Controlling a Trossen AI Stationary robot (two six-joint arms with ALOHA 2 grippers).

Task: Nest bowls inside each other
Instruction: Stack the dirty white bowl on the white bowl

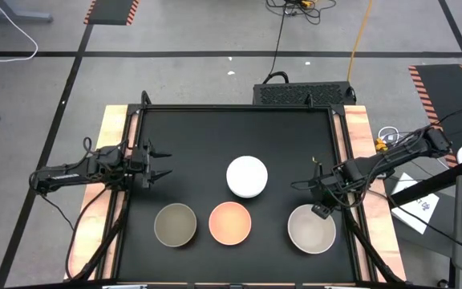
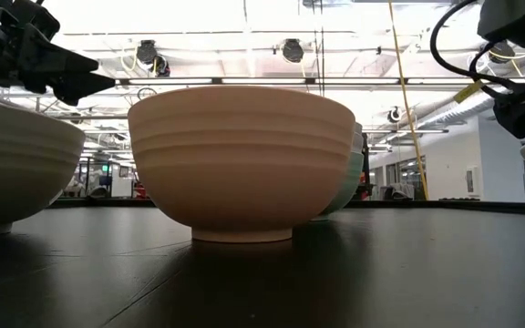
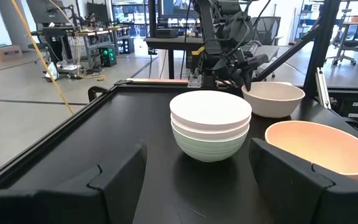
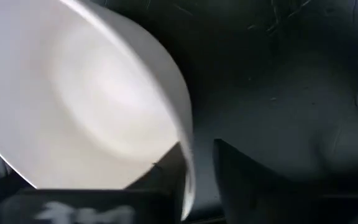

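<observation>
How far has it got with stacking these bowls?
Half done: two white bowls sit nested in the green bowl. The right gripper is straddling the beige bowl's rim. The orange bowl and grey bowl wait alone; the left gripper is open, idle.

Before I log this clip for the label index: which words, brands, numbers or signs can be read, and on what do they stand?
No text can be read in any view.
White sheet beside the table's right edge: dark print, too small to read.
Bowls, including the peach bowl and the white stack: no marks visible.
</observation>
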